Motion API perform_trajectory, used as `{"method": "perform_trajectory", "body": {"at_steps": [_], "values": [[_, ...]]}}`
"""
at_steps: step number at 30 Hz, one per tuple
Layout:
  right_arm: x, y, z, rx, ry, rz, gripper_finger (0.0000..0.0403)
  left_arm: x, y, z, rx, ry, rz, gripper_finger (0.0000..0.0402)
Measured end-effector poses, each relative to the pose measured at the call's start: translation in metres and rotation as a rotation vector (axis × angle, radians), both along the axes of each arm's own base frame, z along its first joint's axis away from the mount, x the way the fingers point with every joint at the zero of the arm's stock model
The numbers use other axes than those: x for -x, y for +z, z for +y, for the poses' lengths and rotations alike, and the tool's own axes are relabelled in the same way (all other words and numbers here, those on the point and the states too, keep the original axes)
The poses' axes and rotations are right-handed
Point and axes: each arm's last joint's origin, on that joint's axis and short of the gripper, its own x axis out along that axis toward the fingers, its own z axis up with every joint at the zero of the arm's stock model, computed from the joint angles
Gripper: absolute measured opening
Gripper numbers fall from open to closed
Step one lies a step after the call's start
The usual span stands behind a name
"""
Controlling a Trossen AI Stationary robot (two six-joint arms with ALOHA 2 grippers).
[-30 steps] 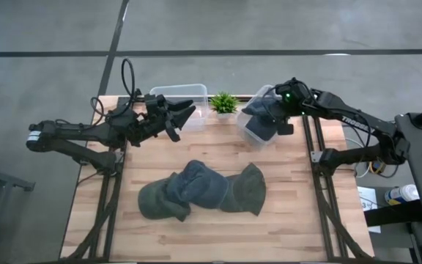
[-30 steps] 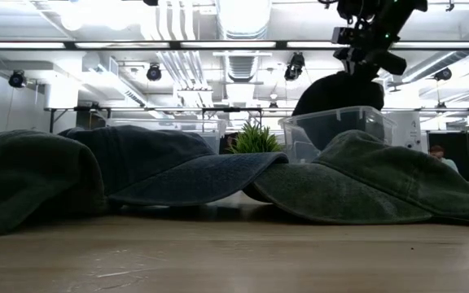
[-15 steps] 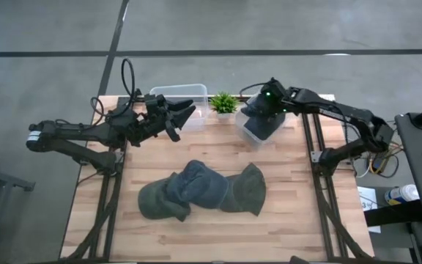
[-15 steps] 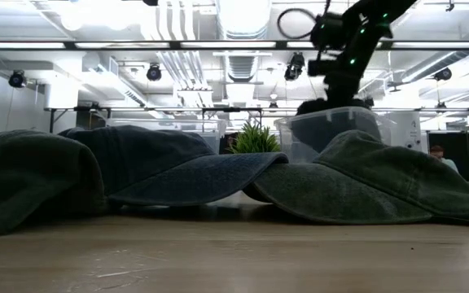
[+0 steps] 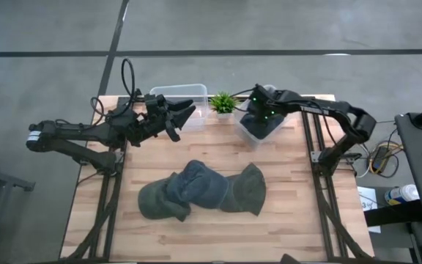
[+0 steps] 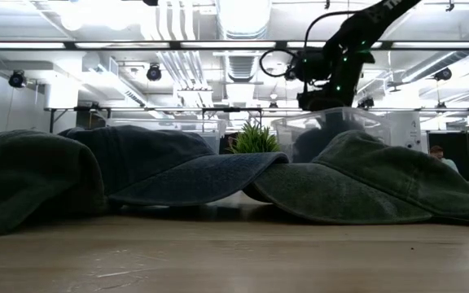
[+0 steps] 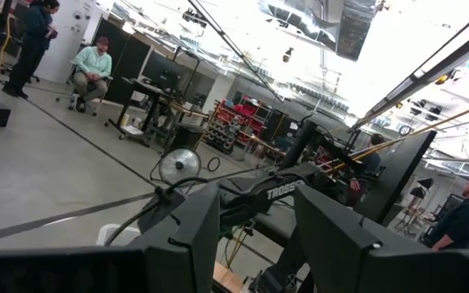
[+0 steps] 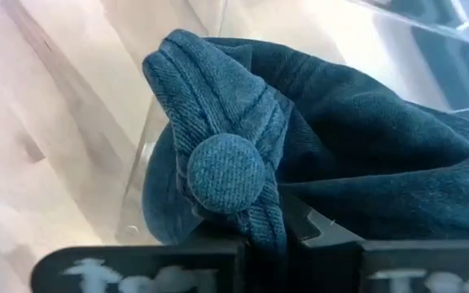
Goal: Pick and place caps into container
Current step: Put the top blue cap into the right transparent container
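A slate-blue cap is inside the clear container at the table's far right, with my right gripper shut on it from above. Three more caps lie overlapping on the table's middle: an olive one on the left, a blue one in the middle, and an olive one on the right. My left gripper hovers open and holds nothing, beside a second clear container at the far edge. My right gripper pinches a bunched fold of the blue cap's crown between its two fingers, right beside the top button. The fingers come from above, pointing steeply down. The cap hangs below them, inside the container's clear walls.
A small green potted plant stands between the two containers at the far edge. The three loose caps fill the low view's foreground. Bare wooden tabletop runs along the near edge.
My right gripper has sunk and gone toward the table's left, from above the container's right rim down into it, rolling its wrist on the way. The blue cap has gone down with it, from above the rim to inside the walls.
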Motion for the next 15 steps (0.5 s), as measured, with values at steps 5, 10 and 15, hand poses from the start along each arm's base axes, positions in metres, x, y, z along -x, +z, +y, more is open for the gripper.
{"method": "perform_trajectory", "body": {"at_steps": [5, 10, 15], "values": [[-0.005, -0.002, -0.002, -0.035, -0.006, -0.029, 0.0013, 0.000, 0.000, 0.000, 0.000, 0.000, 0.000, 0.0153], [-0.005, 0.006, -0.004, -0.035, -0.029, -0.067, 0.0041, 0.000, 0.000, 0.000, 0.000, 0.000, 0.001, 0.0153], [0.000, 0.009, -0.007, -0.066, -0.079, -0.078, 0.0110, 0.000, 0.000, 0.000, 0.000, 0.000, 0.001, 0.0153]]}}
